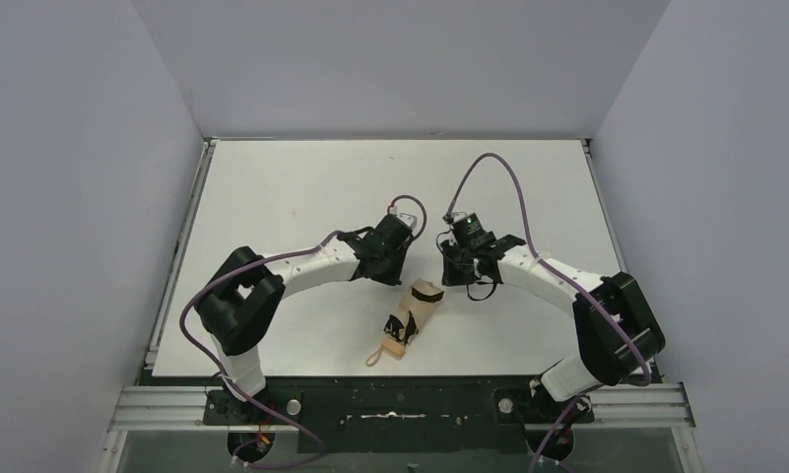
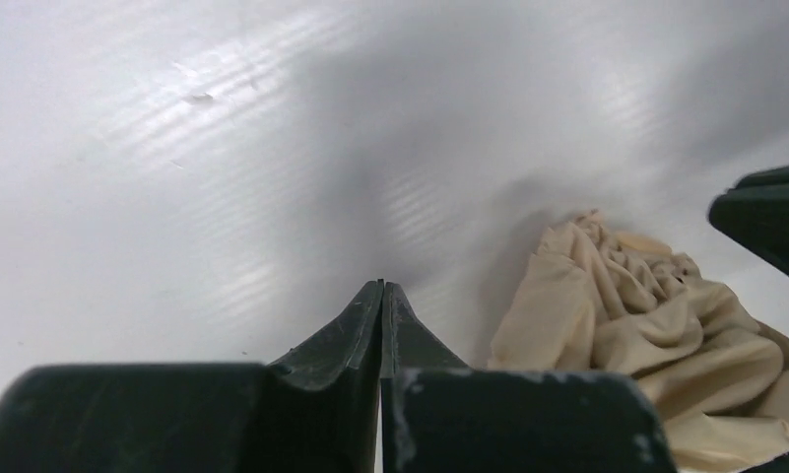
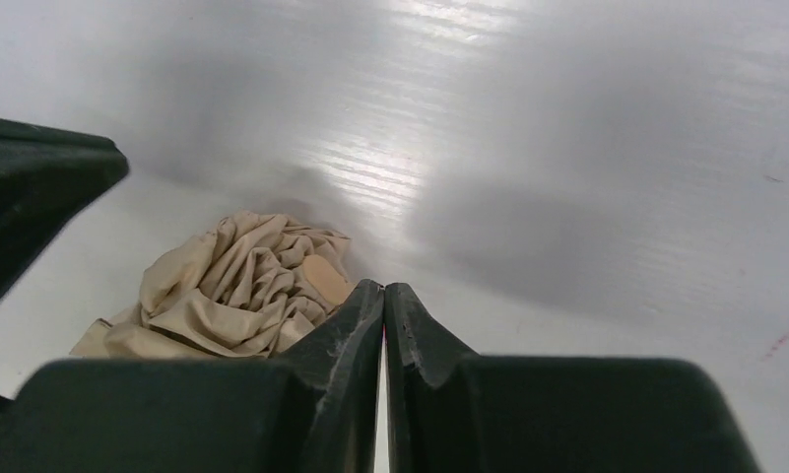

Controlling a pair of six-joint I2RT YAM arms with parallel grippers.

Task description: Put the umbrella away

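Note:
The umbrella [image 1: 411, 315] lies folded on the white table near the front middle, beige fabric bunched, black at its far end, a tan loop trailing toward the near edge. My left gripper [image 1: 390, 271] hangs just left of its far end, shut and empty; in the left wrist view the crumpled fabric [image 2: 646, 315] sits to the right of my closed left gripper [image 2: 382, 286]. My right gripper [image 1: 461, 278] hangs just right of that end, shut with nothing in it; the right wrist view shows the fabric [image 3: 232, 291] left of my closed right gripper [image 3: 383, 288].
The white table [image 1: 301, 187] is walled by grey panels at left, right and back. A metal rail [image 1: 400, 404] runs along the near edge by the arm bases. The other arm's dark finger edges into each wrist view.

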